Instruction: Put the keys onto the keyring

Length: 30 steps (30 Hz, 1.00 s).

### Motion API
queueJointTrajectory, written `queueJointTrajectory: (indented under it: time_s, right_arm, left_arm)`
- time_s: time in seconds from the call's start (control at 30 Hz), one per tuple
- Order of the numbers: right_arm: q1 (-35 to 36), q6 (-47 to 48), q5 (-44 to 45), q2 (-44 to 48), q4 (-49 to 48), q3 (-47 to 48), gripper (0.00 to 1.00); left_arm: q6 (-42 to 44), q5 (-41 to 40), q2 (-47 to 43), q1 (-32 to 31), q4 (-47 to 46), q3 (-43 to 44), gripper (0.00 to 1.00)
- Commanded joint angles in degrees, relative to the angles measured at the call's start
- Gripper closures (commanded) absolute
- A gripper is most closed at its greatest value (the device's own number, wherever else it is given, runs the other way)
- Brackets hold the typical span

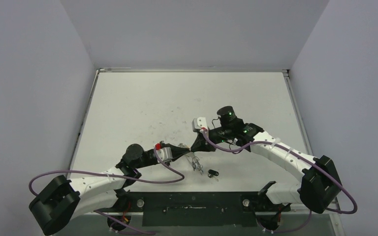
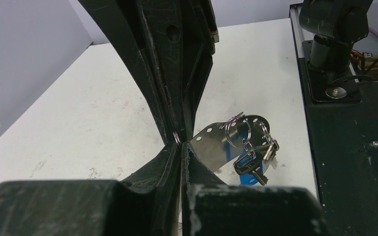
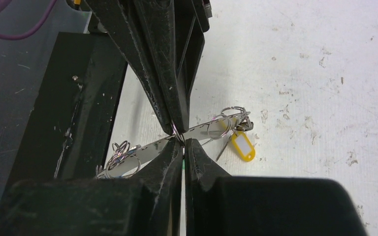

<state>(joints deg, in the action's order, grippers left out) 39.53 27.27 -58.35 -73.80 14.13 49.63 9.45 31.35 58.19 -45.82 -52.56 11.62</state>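
My two grippers meet tip to tip above the near middle of the table, the left gripper (image 1: 189,149) from the left and the right gripper (image 1: 195,144) from the right. Both are shut on the keyring, a silvery perforated band (image 2: 210,141) with small wire rings; one ring (image 3: 176,132) shows at the pinch. The band (image 3: 147,147) runs behind the right gripper (image 3: 183,143). A black-headed key (image 2: 248,163) and a blue tag (image 2: 248,178) hang from it beside the left gripper (image 2: 181,147). A yellow tag (image 3: 241,145) hangs too. Another black key (image 1: 212,172) lies loose on the table.
The black base plate (image 1: 192,201) runs along the table's near edge, just in front of the hanging keys (image 1: 195,162), and shows in the left wrist view (image 2: 354,147). Purple cables (image 1: 167,178) loop over the arms. Grey walls enclose the white scuffed table (image 1: 187,98).
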Motion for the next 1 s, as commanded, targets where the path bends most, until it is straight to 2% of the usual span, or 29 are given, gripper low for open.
queueJointTrajectory:
  time_s: [0.0, 0.07, 0.2, 0.37, 0.47, 0.6, 0.77, 0.97]
  right_arm:
    - [1.0, -0.6, 2.48, -0.64, 7.74, 6.09, 1.0]
    - [1.76, -0.86, 6.24, -1.66, 13.13, 8.92, 1.0]
    - [4.71, -1.05, 14.02, -4.95, 23.35, 15.05, 1.0]
    - [7.43, -4.19, 18.61, -9.57, 30.36, 21.29, 1.0]
    - [9.55, -4.35, 23.62, -11.91, 34.86, 24.91, 1.0]
    - [11.31, -4.68, 29.18, -14.16, 38.44, 29.36, 1.0]
    - [13.72, -4.44, 33.8, -17.58, 42.61, 34.27, 1.0]
    - [16.11, -4.24, 34.48, -19.98, 43.42, 36.59, 1.0]
  left_arm:
    - [0.67, -2.71, -3.18, -0.34, -2.77, 0.02, 0.95]
    - [1.15, -4.29, -4.73, -0.32, -0.52, -0.18, 0.84]
    - [3.22, -7.03, -9.16, -0.37, 6.35, 0.1, 0.69]
    - [4.92, -10.82, -15.18, -0.29, 15.57, 0.64, 0.58]
    - [5.06, -11.85, -19.53, -0.25, 24.25, 1.71, 0.53]
    - [5.31, -12.0, -24.1, -0.24, 33.52, 2.47, 0.51]
    - [5.1, -10.68, -25.92, -0.29, 39.52, 3.95, 0.53]
    - [2.76, -7.94, -21.75, -0.23, 35.1, 3.77, 0.63]
